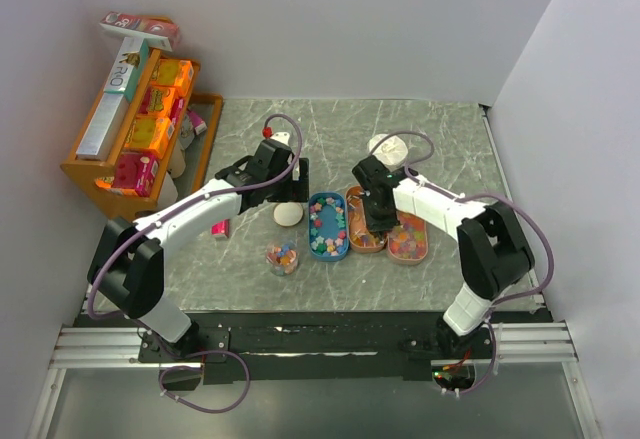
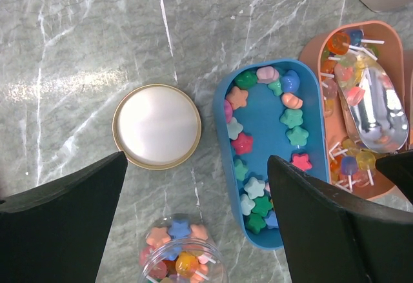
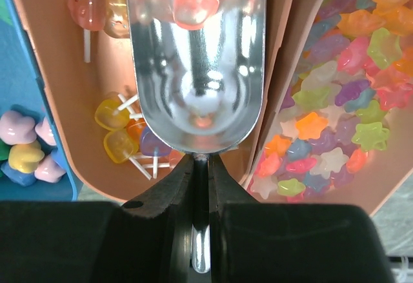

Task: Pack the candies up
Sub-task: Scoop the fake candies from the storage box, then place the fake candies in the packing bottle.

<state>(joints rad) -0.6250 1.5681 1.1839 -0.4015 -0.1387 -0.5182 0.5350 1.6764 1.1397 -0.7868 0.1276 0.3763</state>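
Right gripper [image 3: 201, 167] sits closest to its lens, jaws clamped on the thin handle of a steel scoop [image 3: 197, 70]. The scoop bowl lies over a peach tray [image 3: 55, 83] of lollipops [image 3: 119, 135], with a pink one at its 12 o'clock lip. Left gripper [image 2: 197, 160] hangs with jaws spread wide and holds nothing, above a cream lid [image 2: 157, 126] and the blue tray [image 2: 221, 128].

No writing can be read on the trays. On the wooden rack [image 1: 85, 174] at 10 o'clock, a white box [image 1: 125, 69] bears large letters, R and O among them.

The candies [image 2: 293, 118] are small glossy stars and rounded lumps in pink, green, blue, orange and yellow. They ring the inside of the blue tray at table centre. Translucent stars fill a second peach tray [image 3: 368, 193] at 3 o'clock of the scoop. More candies and lollipops sit in a clear jar [image 2: 221, 270] at 7 o'clock of the blue tray.

The marble table [image 2: 77, 51] is bare from 10 to 12 o'clock beyond the trays. A white round item [image 1: 388, 147] stands at 1 o'clock. Walls close the left, back and right edges.
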